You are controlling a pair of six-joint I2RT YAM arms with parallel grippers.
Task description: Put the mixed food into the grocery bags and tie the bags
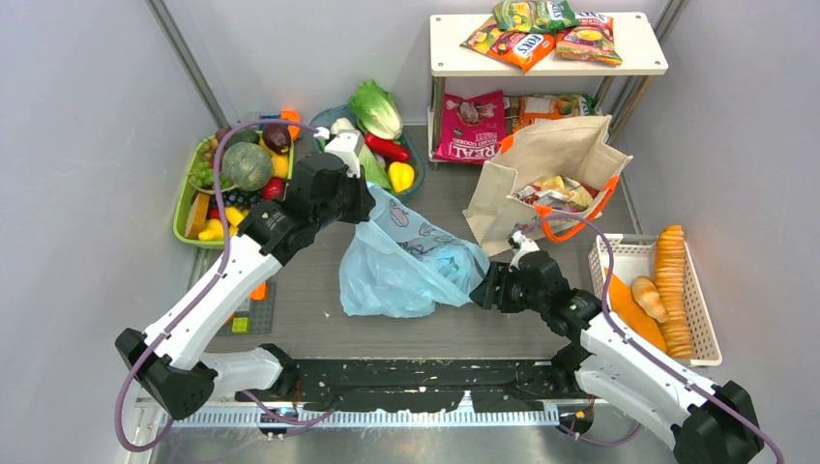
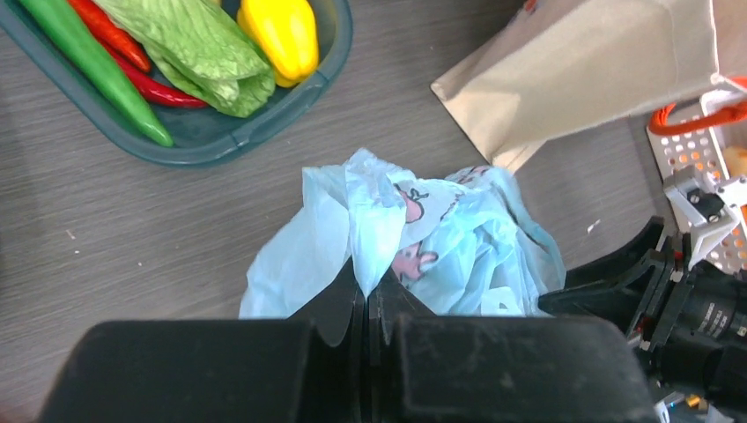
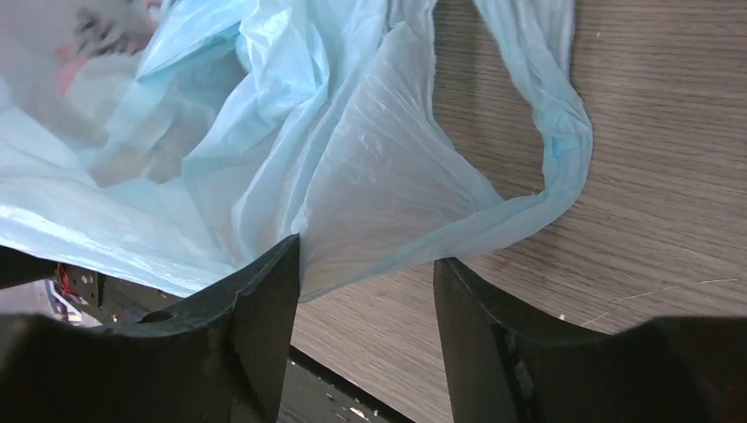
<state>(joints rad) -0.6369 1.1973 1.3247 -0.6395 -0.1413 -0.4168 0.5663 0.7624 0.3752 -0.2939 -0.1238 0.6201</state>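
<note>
The light-blue plastic bag (image 1: 406,261) lies crumpled mid-table. My left gripper (image 1: 363,198) is shut on a fold at its top edge, seen pinched in the left wrist view (image 2: 367,286). My right gripper (image 1: 481,288) is open at the bag's right side. In the right wrist view (image 3: 366,264) a bag handle loop (image 3: 537,176) lies between the fingers, ungripped. The beige tote (image 1: 541,159) stands open at back right holding packets. Snack packets (image 1: 522,43) lie on the shelf. The cabbage (image 1: 375,108) and yellow pepper (image 1: 401,176) sit in the teal tray, and the melon (image 1: 248,166) in the green tray.
A white mesh basket (image 1: 633,256) with bread stands at right. The green tray (image 1: 184,208) is at back left, the teal tray (image 2: 203,132) behind the bag. The white shelf (image 1: 638,63) stands at back, a red packet (image 1: 471,126) beneath it.
</note>
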